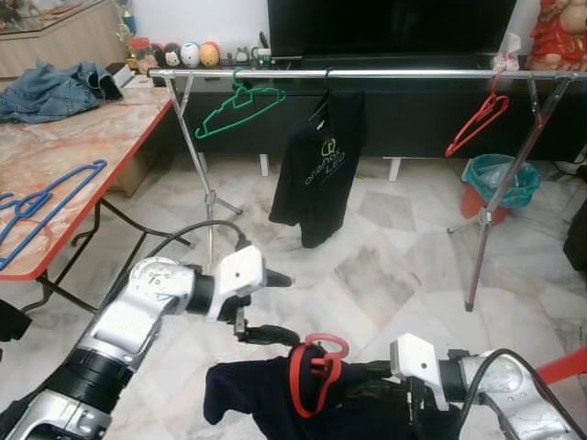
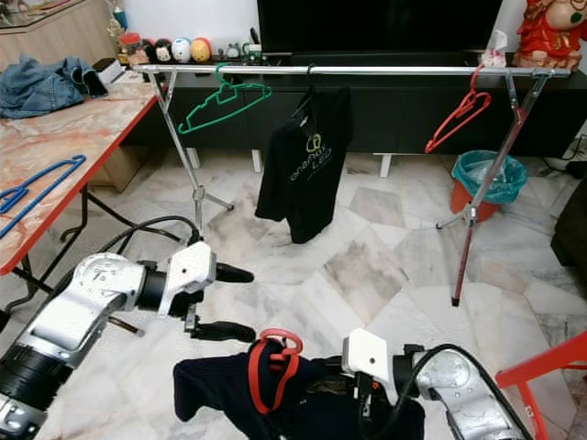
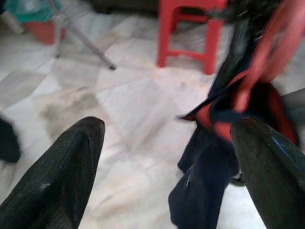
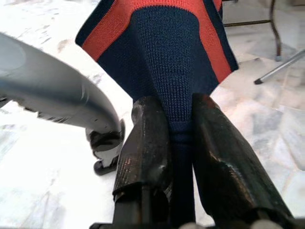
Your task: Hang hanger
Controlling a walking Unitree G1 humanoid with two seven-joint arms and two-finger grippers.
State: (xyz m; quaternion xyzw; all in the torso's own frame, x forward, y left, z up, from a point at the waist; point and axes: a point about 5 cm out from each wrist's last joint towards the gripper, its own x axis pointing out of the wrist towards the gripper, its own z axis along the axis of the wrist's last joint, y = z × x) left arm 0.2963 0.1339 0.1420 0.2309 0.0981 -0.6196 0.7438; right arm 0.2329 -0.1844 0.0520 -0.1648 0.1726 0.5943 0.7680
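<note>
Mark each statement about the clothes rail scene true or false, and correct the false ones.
1. A green hanger hangs empty on the rail. True.
2. The right tool is open and empty. False: it is shut on the navy shirt.
3. The left tool is open. True.
4. A blue hanger hangs on the rail. False: it lies on the table.
5. A black shirt hangs on the rail. True.

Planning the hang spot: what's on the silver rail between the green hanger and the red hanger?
One thing: a black T-shirt with a green logo hangs on the silver rail, between the green hanger and the red hanger, seen in both eye views.
</note>
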